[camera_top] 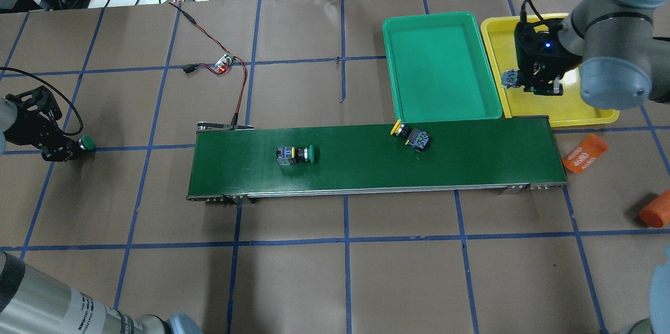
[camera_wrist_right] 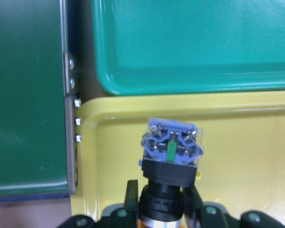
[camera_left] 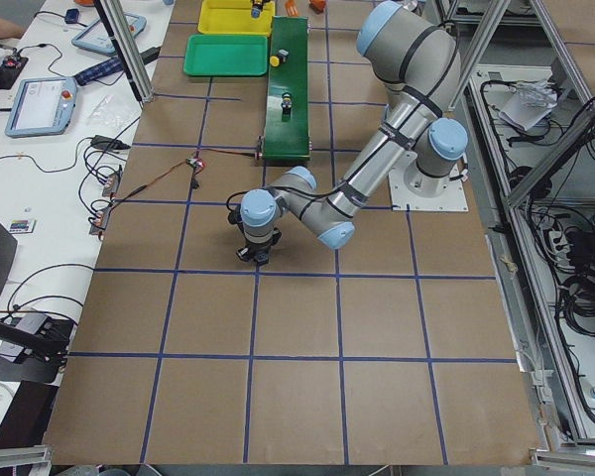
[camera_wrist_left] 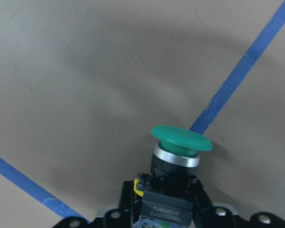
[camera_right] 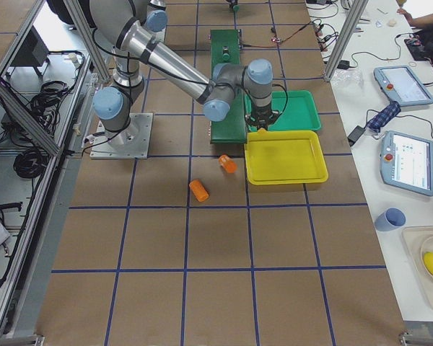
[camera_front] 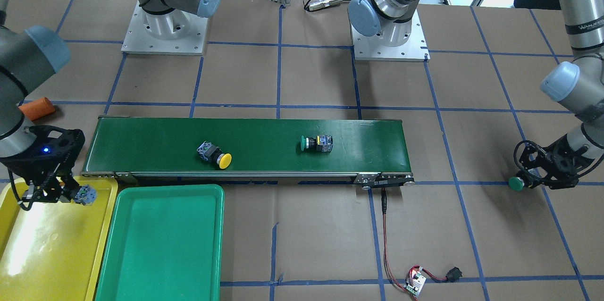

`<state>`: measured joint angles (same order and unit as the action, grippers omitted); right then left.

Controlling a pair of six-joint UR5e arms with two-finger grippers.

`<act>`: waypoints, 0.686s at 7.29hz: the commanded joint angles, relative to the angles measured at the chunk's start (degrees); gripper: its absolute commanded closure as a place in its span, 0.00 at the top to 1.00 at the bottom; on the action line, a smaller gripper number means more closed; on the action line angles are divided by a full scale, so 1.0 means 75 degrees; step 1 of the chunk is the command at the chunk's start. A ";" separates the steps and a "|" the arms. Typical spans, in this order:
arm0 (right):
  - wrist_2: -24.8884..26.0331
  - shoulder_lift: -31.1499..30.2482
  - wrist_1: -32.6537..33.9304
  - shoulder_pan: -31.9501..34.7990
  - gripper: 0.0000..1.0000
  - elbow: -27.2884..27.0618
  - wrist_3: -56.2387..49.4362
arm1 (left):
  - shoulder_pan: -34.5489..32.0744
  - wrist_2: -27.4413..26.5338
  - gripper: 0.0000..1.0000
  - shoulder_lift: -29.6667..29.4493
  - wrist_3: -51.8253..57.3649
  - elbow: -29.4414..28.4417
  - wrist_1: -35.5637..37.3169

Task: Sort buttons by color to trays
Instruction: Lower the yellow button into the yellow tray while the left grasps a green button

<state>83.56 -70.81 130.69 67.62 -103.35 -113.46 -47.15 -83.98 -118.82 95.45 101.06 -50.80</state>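
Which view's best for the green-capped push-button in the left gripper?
Left wrist view: the green-capped push-button is large, cap, metal collar and black body clear, in the left gripper. Overhead and front-facing views show only a small green cap; side views, too small to tell.

table (camera_top: 419,281): brown, blue-taped grid | carries: conveyor belt (camera_top: 366,166), green tray (camera_top: 439,67), yellow tray (camera_top: 528,109), two orange cylinders (camera_top: 584,152), circuit board (camera_top: 225,63)

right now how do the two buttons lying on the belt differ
The yellow button has a yellow cap; the green button a green one. The yellow button lies slanted, nearer the belt end by the green tray; the green button lies lengthwise, farther along. Both rest on their sides on the belt.
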 commanded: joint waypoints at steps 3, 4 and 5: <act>-0.0068 0.0324 -0.0057 -0.0391 0.82 0.0104 -0.0669 | -0.1429 -0.0085 0.00 0.0979 -0.0489 -0.0116 -0.0703; -0.0044 0.0254 -0.0046 -0.0368 0.83 0.0093 -0.0693 | -0.2016 -0.0215 0.00 0.1308 -0.0794 0.0035 -0.0935; -0.0044 0.0068 -0.0127 -0.0321 0.82 0.0000 -0.0635 | -0.2730 -0.0484 0.00 0.1578 -0.0913 0.0060 -0.0995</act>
<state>83.16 -69.01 130.23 64.90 -102.78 -118.46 -61.14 -85.48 -109.88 90.34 101.02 -57.16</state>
